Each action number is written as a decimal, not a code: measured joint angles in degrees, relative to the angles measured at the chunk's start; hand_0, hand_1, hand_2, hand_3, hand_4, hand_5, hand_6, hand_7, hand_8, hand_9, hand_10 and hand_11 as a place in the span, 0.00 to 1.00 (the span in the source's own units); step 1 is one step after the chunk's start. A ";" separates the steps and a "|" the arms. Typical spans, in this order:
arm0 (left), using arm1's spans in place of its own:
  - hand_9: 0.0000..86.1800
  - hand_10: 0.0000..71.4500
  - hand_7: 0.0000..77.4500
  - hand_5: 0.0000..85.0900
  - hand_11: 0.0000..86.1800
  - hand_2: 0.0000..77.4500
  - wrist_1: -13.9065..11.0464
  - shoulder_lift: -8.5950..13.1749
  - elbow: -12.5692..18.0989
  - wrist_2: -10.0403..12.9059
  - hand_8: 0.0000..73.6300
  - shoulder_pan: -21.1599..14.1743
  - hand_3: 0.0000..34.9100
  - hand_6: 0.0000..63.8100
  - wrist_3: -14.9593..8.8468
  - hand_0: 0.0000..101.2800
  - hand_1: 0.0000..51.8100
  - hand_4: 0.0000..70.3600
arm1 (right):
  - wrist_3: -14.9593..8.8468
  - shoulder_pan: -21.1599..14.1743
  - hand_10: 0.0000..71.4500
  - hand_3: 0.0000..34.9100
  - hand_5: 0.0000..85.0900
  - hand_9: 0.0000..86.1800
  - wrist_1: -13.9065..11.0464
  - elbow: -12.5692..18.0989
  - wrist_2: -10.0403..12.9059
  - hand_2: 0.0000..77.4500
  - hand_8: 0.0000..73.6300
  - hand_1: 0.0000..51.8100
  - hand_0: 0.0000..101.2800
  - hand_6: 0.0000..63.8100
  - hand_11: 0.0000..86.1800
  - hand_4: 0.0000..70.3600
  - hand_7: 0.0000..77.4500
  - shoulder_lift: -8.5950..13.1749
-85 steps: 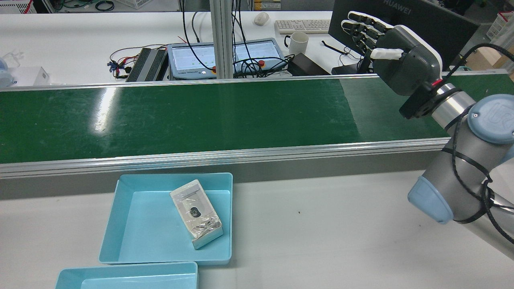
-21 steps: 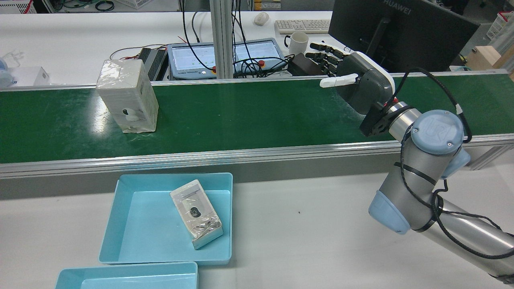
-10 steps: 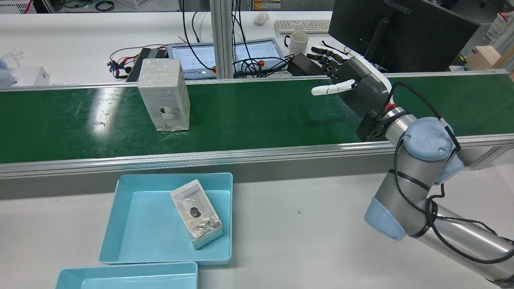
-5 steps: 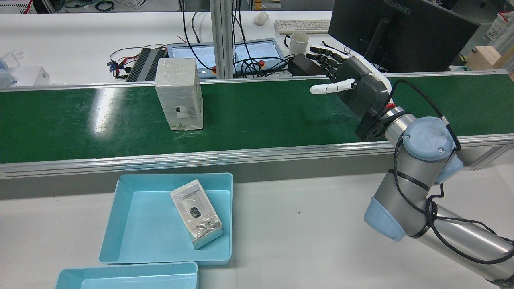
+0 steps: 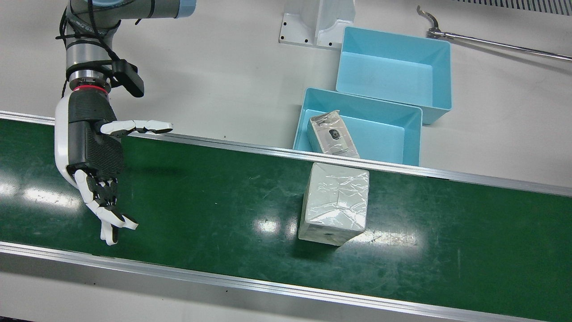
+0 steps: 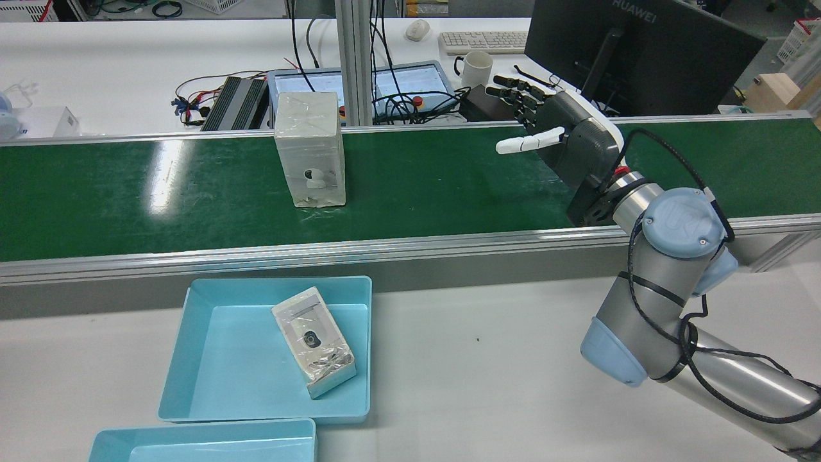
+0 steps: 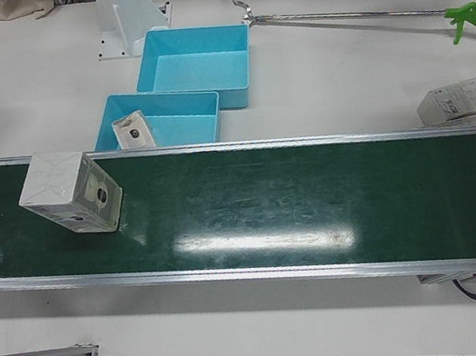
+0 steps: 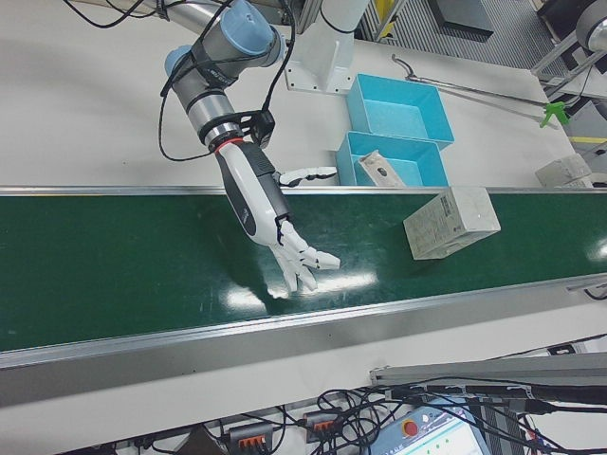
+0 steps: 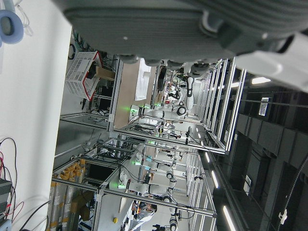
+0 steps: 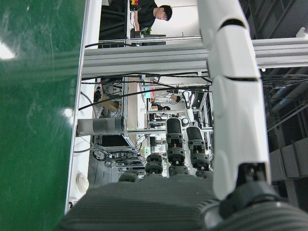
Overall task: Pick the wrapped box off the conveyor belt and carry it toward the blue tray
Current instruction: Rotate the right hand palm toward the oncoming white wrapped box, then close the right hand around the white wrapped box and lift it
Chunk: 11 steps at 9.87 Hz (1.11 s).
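Observation:
A wrapped box (image 6: 310,149) stands upright on the green conveyor belt (image 6: 417,186). It also shows in the front view (image 5: 334,203), the left-front view (image 7: 70,194) and the right-front view (image 8: 450,221). My right hand (image 6: 564,138) is open and empty. It hovers low over the belt, well to the box's right in the rear view, palm facing the box; it also shows in the front view (image 5: 96,152). The blue tray (image 6: 211,385) sits on the white table below the belt and holds another wrapped box (image 6: 313,342). My left hand (image 9: 168,29) shows only its palm edge, with nothing in it.
A second blue tray (image 6: 205,443) touches the first on the near side. A long grabber tool (image 5: 491,42) and a small carton (image 7: 462,100) lie on the table. A monitor (image 6: 641,51), a mug (image 6: 476,67) and cables stand beyond the belt.
The wrapped box has ridden the belt rightward toward my right hand. The right hand came down over the belt earlier and has barely moved in the last second.

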 joint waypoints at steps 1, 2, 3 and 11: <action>0.01 0.01 0.01 0.01 0.01 0.01 0.00 0.00 0.00 0.00 0.01 0.00 0.00 0.01 0.00 0.00 0.00 0.00 | -0.01 -0.10 0.00 0.00 0.22 0.08 0.01 -0.01 0.00 0.14 0.08 0.32 0.49 0.12 0.01 0.15 0.27 0.00; 0.01 0.01 0.01 0.01 0.01 0.01 0.00 0.00 0.00 0.00 0.01 0.00 0.00 0.01 0.00 0.00 0.00 0.00 | -0.01 -0.15 0.00 0.00 0.22 0.08 0.01 -0.05 0.00 0.13 0.08 0.34 0.49 0.12 0.02 0.15 0.27 0.00; 0.01 0.00 0.01 0.01 0.01 0.01 0.00 0.00 0.00 0.00 0.01 0.00 0.00 0.01 0.00 0.00 0.00 0.00 | -0.01 -0.17 0.00 0.00 0.22 0.08 0.02 -0.08 -0.01 0.13 0.08 0.34 0.49 0.12 0.02 0.15 0.27 0.00; 0.01 0.01 0.01 0.01 0.01 0.01 0.00 0.00 0.00 0.00 0.01 0.00 0.00 0.01 0.00 0.00 0.00 0.00 | -0.23 -2.80 0.00 0.00 0.22 0.08 -0.03 -0.52 0.91 0.15 0.09 0.34 0.49 0.12 0.01 0.15 0.25 1.02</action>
